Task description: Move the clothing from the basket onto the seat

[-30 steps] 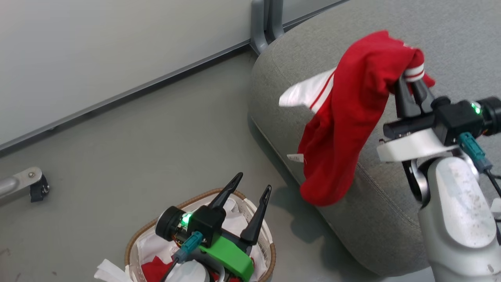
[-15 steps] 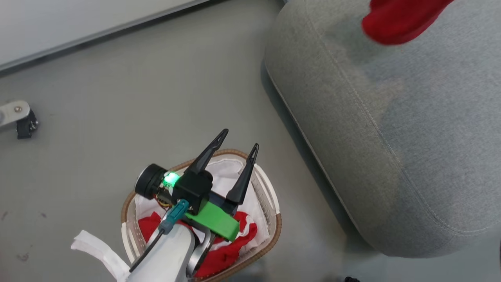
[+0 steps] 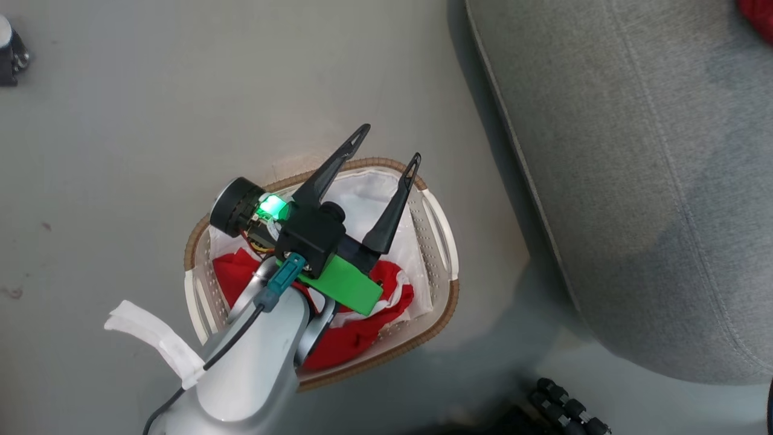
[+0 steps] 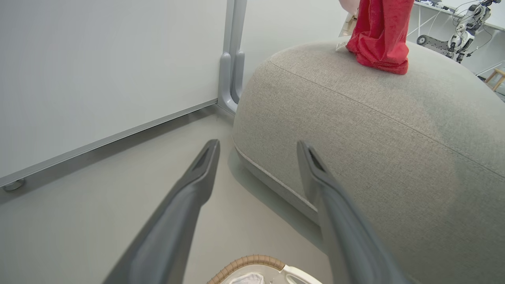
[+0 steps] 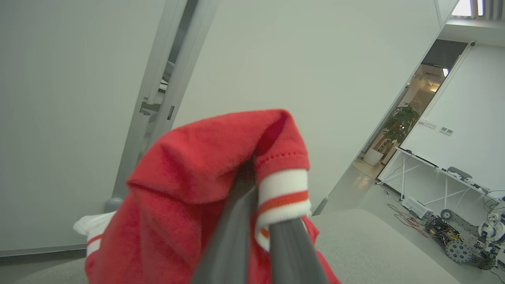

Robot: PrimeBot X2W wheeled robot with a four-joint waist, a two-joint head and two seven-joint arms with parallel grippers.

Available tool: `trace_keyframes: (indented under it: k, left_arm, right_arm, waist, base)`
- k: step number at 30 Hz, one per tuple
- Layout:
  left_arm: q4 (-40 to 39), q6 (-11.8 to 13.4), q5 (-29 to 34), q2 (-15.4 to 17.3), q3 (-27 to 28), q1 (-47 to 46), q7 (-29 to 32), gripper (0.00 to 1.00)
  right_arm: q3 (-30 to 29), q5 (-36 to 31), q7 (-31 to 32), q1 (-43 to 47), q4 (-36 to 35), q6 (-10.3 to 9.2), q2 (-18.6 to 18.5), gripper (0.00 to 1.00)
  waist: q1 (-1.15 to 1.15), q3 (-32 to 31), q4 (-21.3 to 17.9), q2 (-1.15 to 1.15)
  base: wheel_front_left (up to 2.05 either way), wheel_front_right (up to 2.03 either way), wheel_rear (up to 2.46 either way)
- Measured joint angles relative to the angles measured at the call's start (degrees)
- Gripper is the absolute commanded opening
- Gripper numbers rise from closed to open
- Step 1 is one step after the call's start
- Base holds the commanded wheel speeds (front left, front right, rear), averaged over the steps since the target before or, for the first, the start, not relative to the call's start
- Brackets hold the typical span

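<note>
The white basket (image 3: 452,302) with its brown rim stands on the floor, its far edge (image 4: 244,261) just below my left fingers. One red piece of clothing (image 3: 356,338) lies in it on the white liner. My left gripper (image 3: 391,143) (image 4: 258,144) hovers above the basket, open and empty. My right gripper (image 5: 256,189) is shut on a second red garment (image 5: 189,173) by its white striped cuff. That garment (image 4: 380,35) hangs with its lower end touching the top of the grey seat (image 4: 375,130) (image 3: 634,181); a red scrap of it (image 3: 758,12) shows top right.
A white fabric strip (image 3: 157,335) trails over the basket's near left side. A castor foot (image 3: 9,60) sits top left and black parts (image 3: 567,405) lie by the seat's corner. A wall panel with a grey post (image 4: 232,59) stands behind the seat.
The head camera has tilted down, so the basket sits higher in the picture and the right gripper with its garment has slid off the top right. Both grippers keep their states.
</note>
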Motion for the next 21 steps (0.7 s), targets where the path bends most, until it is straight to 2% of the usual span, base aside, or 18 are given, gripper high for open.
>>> trace_keyframes:
  k: [10,11,13,14,15,21]
  left_arm:
    - [1.6,0.0,0.9,0.7,-1.4,-2.5,0.0,1.0]
    - [1.9,0.0,0.9,0.6,-1.5,-2.6,0.0,1.0]
    - [2.1,0.0,0.9,0.6,-1.5,-2.9,0.0,1.0]
    - [2.2,0.0,0.9,0.6,-1.6,-2.9,0.0,1.0]
    - [2.2,0.0,0.8,0.5,-1.6,-2.9,0.0,1.0]
    - [2.4,0.0,-0.4,0.1,-1.2,-2.6,0.0,1.0]
  right_arm:
    - [-1.5,-4.2,0.0,3.5,5.9,0.0,4.4,0.0]
    - [-1.5,-4.6,0.0,3.9,6.1,0.0,4.7,0.09]
    - [-1.5,-5.3,0.0,4.7,6.3,0.0,4.9,0.46]
    - [-1.5,-5.4,0.0,5.2,6.3,0.0,4.9,0.87]
    - [-1.2,-5.5,0.0,5.7,6.2,0.0,5.1,1.0]
    - [0.1,-5.2,0.0,11.6,4.4,0.0,6.0,1.0]
  waist:
    - [0.0,6.6,1.7,0.0]
    - [0.01,6.7,1.8,0.0]
    - [0.0,6.4,1.8,0.0]
    - [0.0,6.2,1.8,0.0]
    - [0.0,5.9,1.8,0.0]
    - [0.0,3.3,1.8,0.0]
  base:
    - [0.0,0.0,0.0]
    - [0.0,0.0,0.0]
    - [0.0,0.0,0.0]
    - [0.0,0.0,0.0]
    - [0.0,0.0,0.0]
    - [0.0,0.0,0.0]
